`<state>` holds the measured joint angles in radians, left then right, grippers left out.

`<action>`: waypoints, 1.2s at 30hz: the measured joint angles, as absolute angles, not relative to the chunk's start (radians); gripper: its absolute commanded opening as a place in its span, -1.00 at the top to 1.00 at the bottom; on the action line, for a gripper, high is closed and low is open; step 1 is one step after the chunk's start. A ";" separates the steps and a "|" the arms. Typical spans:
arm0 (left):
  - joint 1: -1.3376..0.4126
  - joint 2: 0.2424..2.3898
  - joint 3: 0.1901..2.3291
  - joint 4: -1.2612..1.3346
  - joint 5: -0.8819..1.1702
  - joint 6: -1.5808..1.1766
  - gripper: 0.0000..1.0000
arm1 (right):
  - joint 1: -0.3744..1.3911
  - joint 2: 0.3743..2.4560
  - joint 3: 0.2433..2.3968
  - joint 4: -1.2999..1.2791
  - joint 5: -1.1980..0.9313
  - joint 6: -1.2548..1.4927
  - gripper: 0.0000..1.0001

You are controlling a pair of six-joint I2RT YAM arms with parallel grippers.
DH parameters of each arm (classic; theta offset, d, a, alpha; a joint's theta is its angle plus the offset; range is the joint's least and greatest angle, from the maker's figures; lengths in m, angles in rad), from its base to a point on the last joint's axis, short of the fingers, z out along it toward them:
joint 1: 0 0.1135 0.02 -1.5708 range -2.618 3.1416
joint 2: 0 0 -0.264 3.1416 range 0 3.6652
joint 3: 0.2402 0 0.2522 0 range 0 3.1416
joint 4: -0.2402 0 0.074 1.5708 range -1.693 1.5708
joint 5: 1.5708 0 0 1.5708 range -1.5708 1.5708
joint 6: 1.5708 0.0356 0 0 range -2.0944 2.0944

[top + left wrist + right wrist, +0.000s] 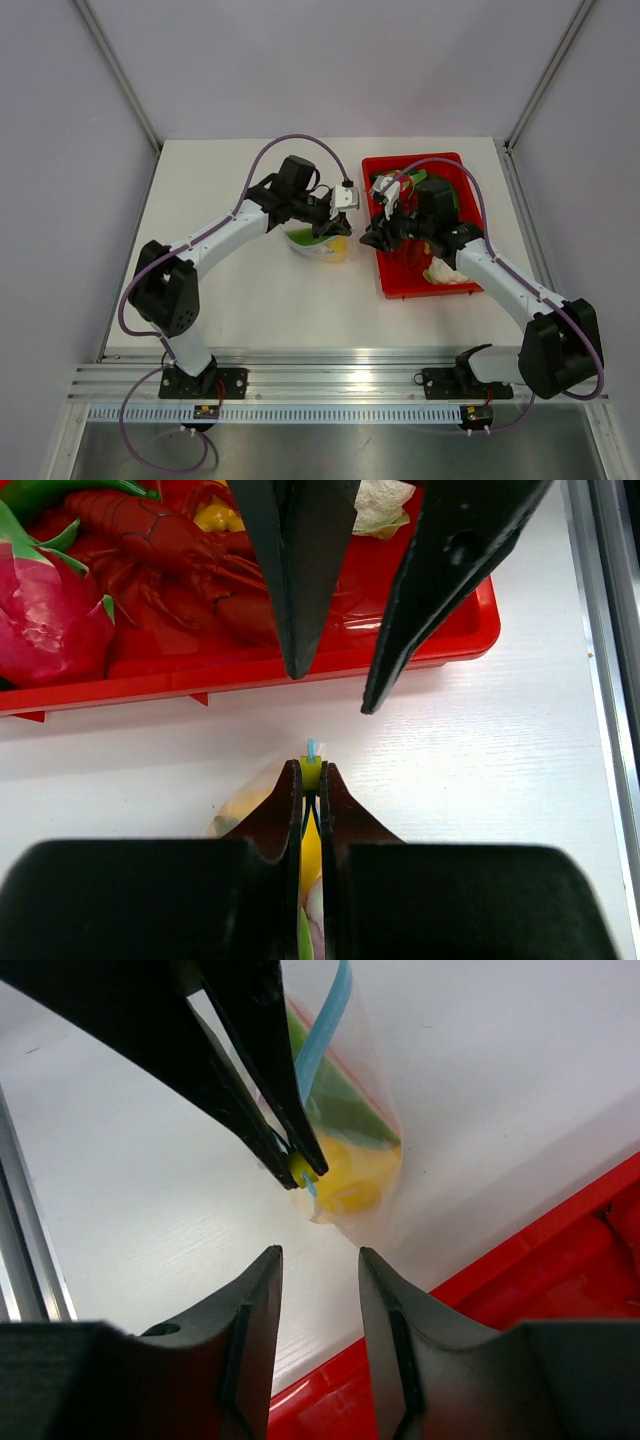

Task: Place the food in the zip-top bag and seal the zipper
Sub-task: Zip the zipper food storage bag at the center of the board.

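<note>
Our left pincer (311,770) pinches the zip-top bag (355,1110), yellow fruit (350,1175) inside; at three o'clock our right pincer (318,1255) is apart.

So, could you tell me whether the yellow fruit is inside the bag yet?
Inside: the yellow fruit shows through the clear bag.

The zip-top bag (320,243) lies near the middle of the table (240,300), with the food (350,1175) in it. The tray (388,285) lies to its right, along the right edge, closer to the far right corner.
</note>
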<state>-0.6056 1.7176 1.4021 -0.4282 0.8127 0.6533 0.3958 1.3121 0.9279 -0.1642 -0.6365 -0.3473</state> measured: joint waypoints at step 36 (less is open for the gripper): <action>-0.601 1.718 1.414 -0.434 0.834 0.653 1.00 | 0.444 1.458 0.937 -0.018 -0.672 -0.220 1.00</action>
